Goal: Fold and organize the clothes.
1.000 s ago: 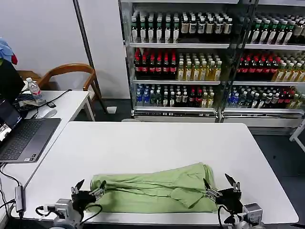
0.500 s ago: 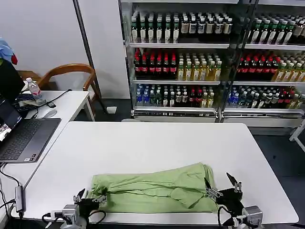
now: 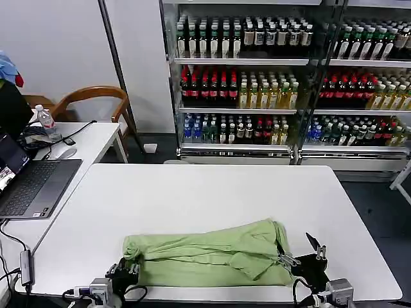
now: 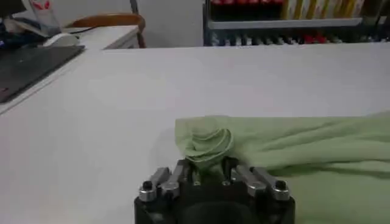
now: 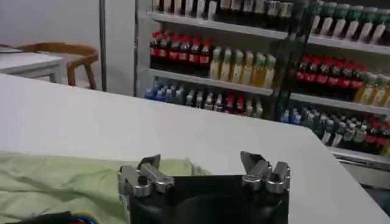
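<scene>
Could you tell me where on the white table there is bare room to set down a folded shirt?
The far half of the white table, between the green shirt and the drinks shelves, is bare. A narrower strip lies between the shirt and the laptop. The near edge is crowded: the left hand grips the shirt's corner, and the open right hand sits beside its other end.

One green garment (image 3: 209,254), two claws (left (image 3: 126,270), right (image 3: 300,251)), one laptop (image 3: 29,186), one chair (image 3: 90,98).

white table (image 3: 192,192); laptop (image 3: 29,186) left; wooden chair (image 3: 90,99); bottle shelves (image 3: 282,83) behind.
</scene>
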Controlling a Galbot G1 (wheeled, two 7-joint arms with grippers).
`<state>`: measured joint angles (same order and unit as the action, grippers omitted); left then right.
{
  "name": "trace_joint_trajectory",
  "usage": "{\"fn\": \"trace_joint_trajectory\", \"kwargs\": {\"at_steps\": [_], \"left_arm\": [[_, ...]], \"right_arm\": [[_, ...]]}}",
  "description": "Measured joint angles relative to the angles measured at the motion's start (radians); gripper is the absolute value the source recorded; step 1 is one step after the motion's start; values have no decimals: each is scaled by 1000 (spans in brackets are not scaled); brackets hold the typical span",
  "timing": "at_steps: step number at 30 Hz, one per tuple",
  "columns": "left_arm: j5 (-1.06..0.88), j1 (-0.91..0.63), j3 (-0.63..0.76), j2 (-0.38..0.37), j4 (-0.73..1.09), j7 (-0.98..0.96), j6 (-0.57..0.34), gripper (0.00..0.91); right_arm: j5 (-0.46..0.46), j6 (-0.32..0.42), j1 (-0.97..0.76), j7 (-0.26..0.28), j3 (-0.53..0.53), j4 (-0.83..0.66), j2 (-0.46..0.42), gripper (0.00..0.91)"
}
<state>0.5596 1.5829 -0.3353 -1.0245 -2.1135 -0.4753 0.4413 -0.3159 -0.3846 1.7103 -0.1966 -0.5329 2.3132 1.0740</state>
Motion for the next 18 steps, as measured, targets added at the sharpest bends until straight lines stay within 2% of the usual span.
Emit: {"fn": "trace_joint_trajectory", "kwargs": {"at_steps": [10, 18], "left_arm": [[-42, -1, -18, 6, -5, 39, 8, 30], [-23, 8, -142, 45, -28, 87, 46, 20]], "right_arm": [[10, 2, -12, -1, 5, -4, -12, 907], [13, 9, -31, -1, 18, -16, -17, 907]]}}
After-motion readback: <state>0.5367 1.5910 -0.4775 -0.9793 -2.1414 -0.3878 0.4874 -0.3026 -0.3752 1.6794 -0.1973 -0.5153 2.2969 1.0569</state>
